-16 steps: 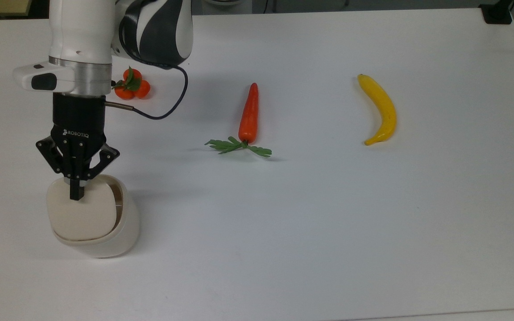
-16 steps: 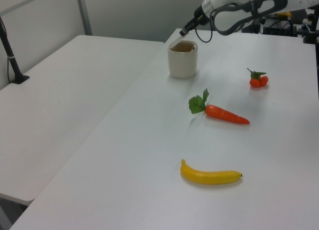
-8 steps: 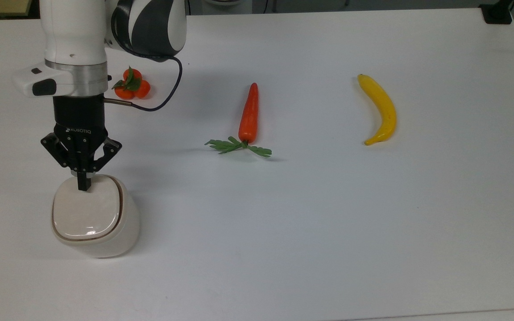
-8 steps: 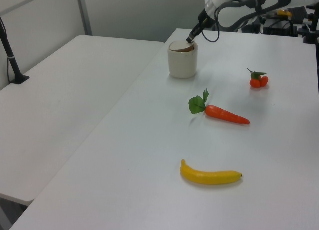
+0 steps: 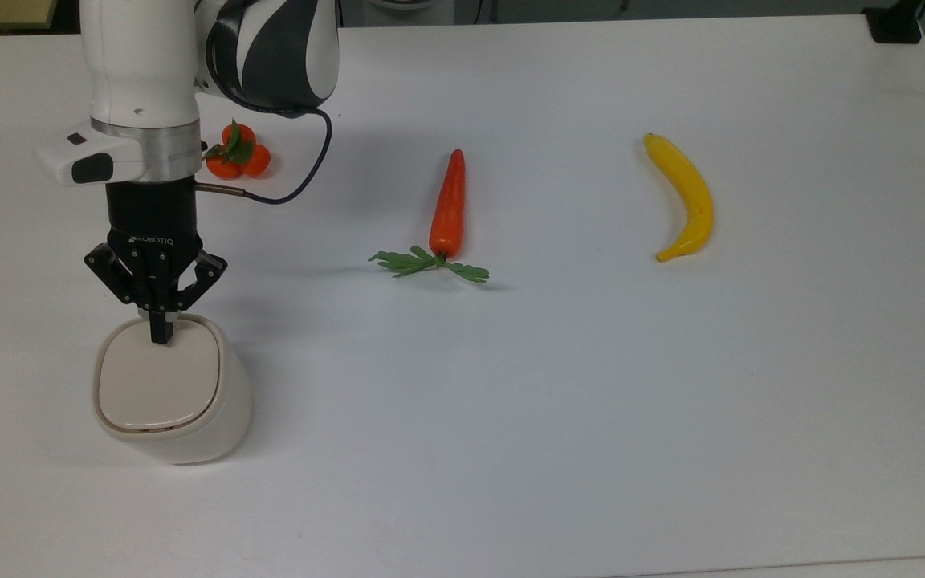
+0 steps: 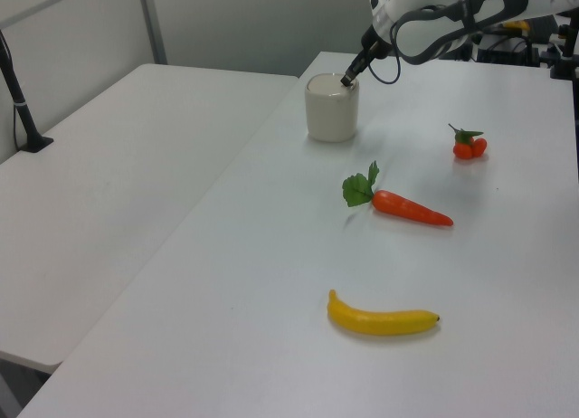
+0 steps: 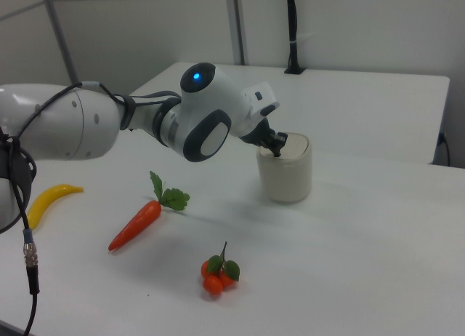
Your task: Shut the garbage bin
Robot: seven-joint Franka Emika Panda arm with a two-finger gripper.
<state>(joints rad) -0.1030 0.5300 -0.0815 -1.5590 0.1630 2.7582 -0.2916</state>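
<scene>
With its fingers pinched together and holding nothing, the gripper [image 5: 160, 337] presses the lid's 12 o'clock edge on the garbage bin [image 5: 172, 393], at the table's [image 5: 591, 401] 8 o'clock in the top view. Push straight down and gently, so the bin stays upright.

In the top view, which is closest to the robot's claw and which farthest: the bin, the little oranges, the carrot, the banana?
From the gripper, in the top view:
1. Garbage bin, directly under it.
2. Oranges, above, slightly right.
3. Carrot, mid-table.
4. Banana, far right.
</scene>
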